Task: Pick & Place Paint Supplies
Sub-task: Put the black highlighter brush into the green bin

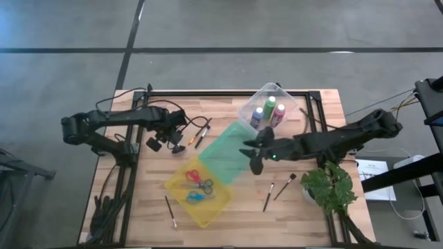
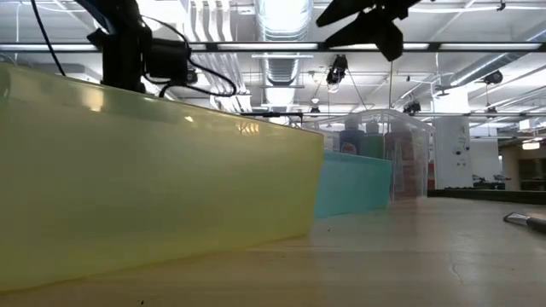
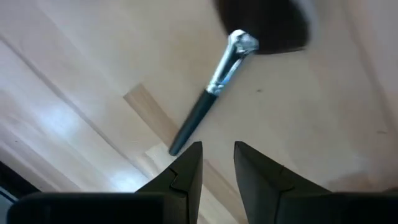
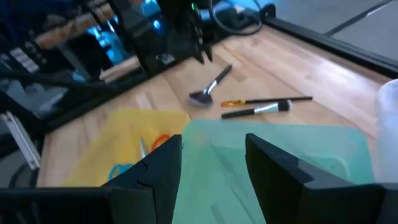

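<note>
My left gripper [image 1: 160,144] [image 3: 217,152] hovers low over the table's left part, its fingers a narrow gap apart. Just ahead of its fingertips a dark-handled brush [image 3: 205,102] [image 4: 209,85] with a silver ferrule lies flat on the wood. Two more brushes [image 1: 201,133] [image 4: 264,104] lie beside it. My right gripper [image 1: 252,158] [image 4: 214,149] is open and empty above the green bin [image 1: 225,155]. Three paint bottles [image 1: 268,111] stand in the clear bin [image 1: 284,97]. Scissors [image 1: 199,185] lie in the yellow bin [image 1: 208,211].
One brush [image 1: 169,211] lies at the near left. Two others [image 1: 277,190] lie near the leafy plant [image 1: 329,187] at the near right. The three bins run diagonally across the table's middle. Bare wood shows between the bins and the plant.
</note>
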